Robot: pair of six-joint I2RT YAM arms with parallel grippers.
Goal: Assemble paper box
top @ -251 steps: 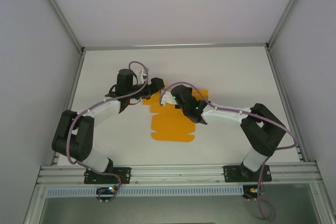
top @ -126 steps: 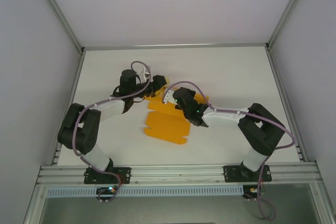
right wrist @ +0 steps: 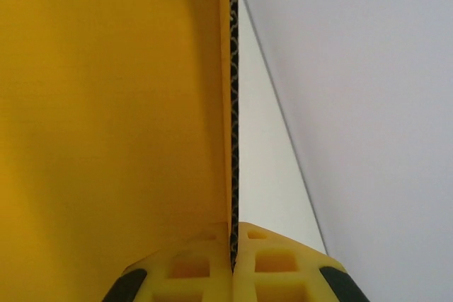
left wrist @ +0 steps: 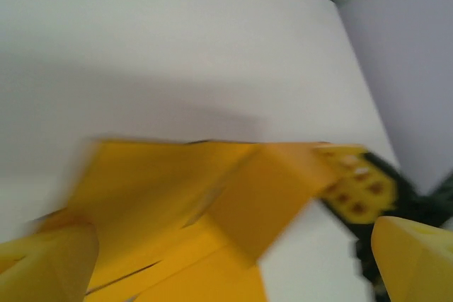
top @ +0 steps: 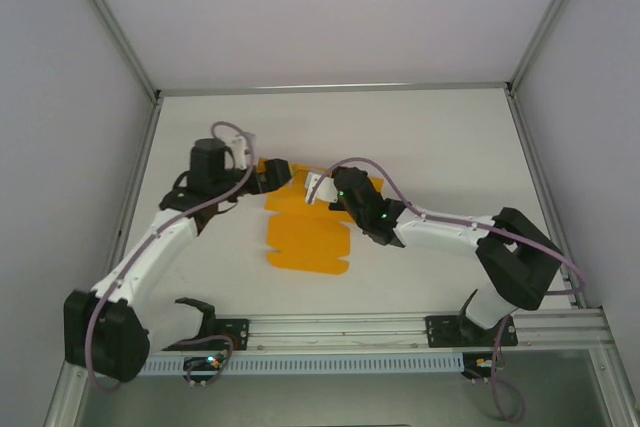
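**A:** Where is the paper box point(top: 305, 237) sitting?

**B:** In the middle of the white bench point(top: 440, 137), between the two arms. It's a thin orange-yellow card sheet with notched edges, and its near part lies flat on the bench.

**A:** And the far end?

**B:** Both pincers are there, close together. The left pincer point(top: 280, 173) is at the sheet's far left corner. The right pincer point(top: 312, 185) is just beside it, at the far right part.

**A:** Is the right one holding anything?

**B:** Yes. Seen from its wrist, its two yellow fingers point(right wrist: 283, 266) are pressed together, with the card's thin edge running straight up between them. A broad orange face of the card stands to the left of that edge. To the right there's a strip of bench and the pale wall point(right wrist: 354, 104).

**A:** So that part is lifted?

**B:** It looks turned up on edge there, yes. The left wrist camera is blurred, but it also shows a flap point(left wrist: 265, 196) raised from the sheet. The right pincer's holed yellow fingertip is at the card's corner in that view.

**A:** And the left one?

**B:** Wide open. Its fingers sit far apart at the bottom corners of its own view, with the card spread out beyond and between them. Whether they touch the card I can't tell through the blur.
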